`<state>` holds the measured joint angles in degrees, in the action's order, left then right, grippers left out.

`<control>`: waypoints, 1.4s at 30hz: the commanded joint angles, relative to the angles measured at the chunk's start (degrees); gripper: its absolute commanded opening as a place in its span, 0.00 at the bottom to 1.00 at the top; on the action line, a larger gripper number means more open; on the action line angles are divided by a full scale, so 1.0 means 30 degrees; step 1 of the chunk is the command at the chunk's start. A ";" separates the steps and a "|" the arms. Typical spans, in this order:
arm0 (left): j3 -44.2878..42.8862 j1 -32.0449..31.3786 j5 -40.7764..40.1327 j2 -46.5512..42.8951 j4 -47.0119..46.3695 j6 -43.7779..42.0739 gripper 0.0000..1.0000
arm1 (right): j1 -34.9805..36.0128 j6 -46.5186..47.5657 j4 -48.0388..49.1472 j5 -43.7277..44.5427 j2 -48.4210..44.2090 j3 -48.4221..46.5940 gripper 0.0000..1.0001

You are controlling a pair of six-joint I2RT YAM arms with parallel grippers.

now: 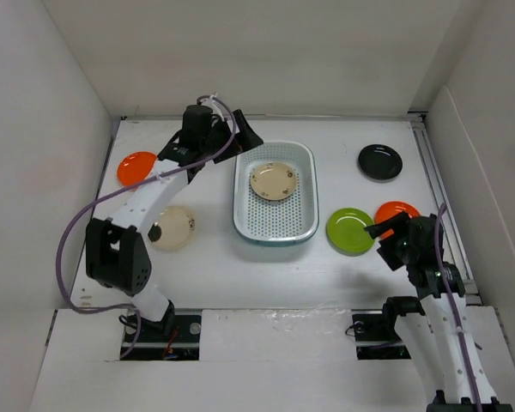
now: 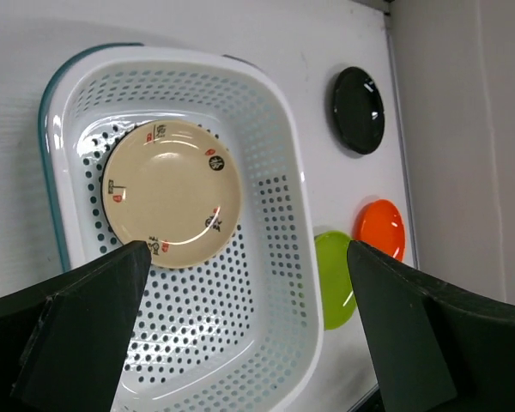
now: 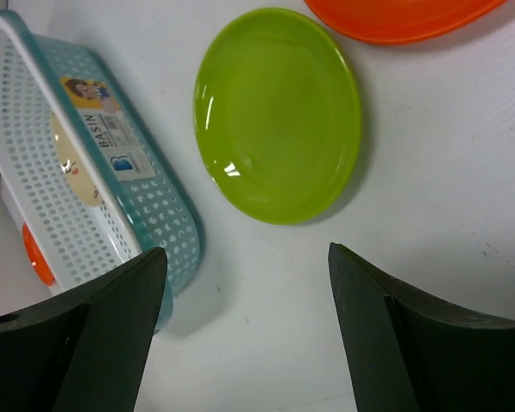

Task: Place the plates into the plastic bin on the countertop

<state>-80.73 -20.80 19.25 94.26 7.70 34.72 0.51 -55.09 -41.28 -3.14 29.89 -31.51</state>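
Note:
The plastic bin (image 1: 305,204) stands mid-countertop with one cream plate (image 1: 273,181) lying in it. A second cream plate (image 1: 173,227) lies left of the bin, partly under my left arm. An orange plate (image 1: 136,166) lies at far left. A black plate (image 1: 380,161), a green plate (image 1: 350,230) and another orange plate (image 1: 396,209) lie to the right. My left gripper (image 1: 245,142) hangs open and empty over the bin's far left corner; its wrist view shows the bin (image 2: 283,283) and the cream plate (image 2: 172,192) below. My right gripper (image 1: 384,232) is open and empty, just right of the green plate (image 3: 277,112).
White walls close in the countertop (image 1: 240,266) on three sides. A metal rail (image 1: 442,197) runs along the right edge. The left arm's purple cable (image 1: 77,227) loops out to the left. The bin's labelled side wall (image 3: 133,172) shows left of the right gripper.

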 commanded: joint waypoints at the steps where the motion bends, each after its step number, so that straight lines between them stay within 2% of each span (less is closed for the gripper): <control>1: -0.0454 -0.0158 -0.1227 -0.2296 0.0799 -0.0761 1.00 | 0.0180 -0.1705 0.0194 0.1247 -0.0093 0.0248 0.81; 5: -0.1653 -0.0158 -0.2369 -0.3117 0.2643 -0.0968 1.00 | 0.0180 -0.1705 0.2035 0.1253 0.2423 0.1475 0.80; 10: -0.1829 -0.0158 -0.4712 -0.4085 0.4314 -0.0968 1.00 | 0.0180 -0.1881 0.4265 0.0899 0.6201 0.1684 0.77; 12: -0.1831 -0.0158 -0.6206 -0.4668 0.4756 -0.0763 1.00 | 0.0383 -0.1881 0.4586 0.1452 0.6414 0.1684 0.77; 21: -0.1831 -0.0158 -0.6825 -0.4701 0.5313 -0.0353 1.00 | 0.0385 -0.1851 0.6080 0.2481 0.9953 0.1420 0.68; 23: -0.1831 -0.0158 -0.6622 -0.4701 0.5139 -0.0353 1.00 | 0.0385 -0.1646 0.6259 0.2481 1.0367 0.1420 0.61; 28: -0.1831 0.0048 -0.6444 -0.4875 0.5137 -0.0353 1.00 | 0.0385 -0.1267 0.6435 0.2686 1.1392 0.1039 0.54; 31: -0.1831 0.0048 -0.6444 -0.4876 0.5137 -0.0353 1.00 | 0.0385 -0.0770 0.6259 0.2686 1.2561 0.0221 0.40; 32: -0.1831 0.0222 -0.6270 -0.5079 0.5311 -0.0353 1.00 | 0.0385 -0.0767 0.6259 0.2686 1.2769 0.0045 0.30; 35: -0.1831 0.0223 -0.6095 -0.5255 0.5313 -0.0353 1.00 | 0.0385 -0.0562 0.6259 0.2686 1.3121 -0.0132 0.24; 36: -0.1831 0.0426 -0.6093 -0.5257 0.5313 -0.0353 1.00 | 0.0385 -0.0359 0.6259 0.2686 1.3297 -0.0307 0.09; 37: -0.1831 0.0602 -0.6093 -0.5257 0.5313 -0.0353 1.00 | 0.0385 -0.0357 0.6259 0.2686 1.3531 -0.0308 0.00; 42: -0.1831 0.0604 -0.6267 -0.5257 0.5137 -0.0353 1.00 | 0.0385 -0.0357 0.6435 0.2686 1.3738 -0.0865 0.00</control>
<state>-84.16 -19.29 0.49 80.75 23.90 33.50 1.21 -57.52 -21.76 2.96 70.57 -32.53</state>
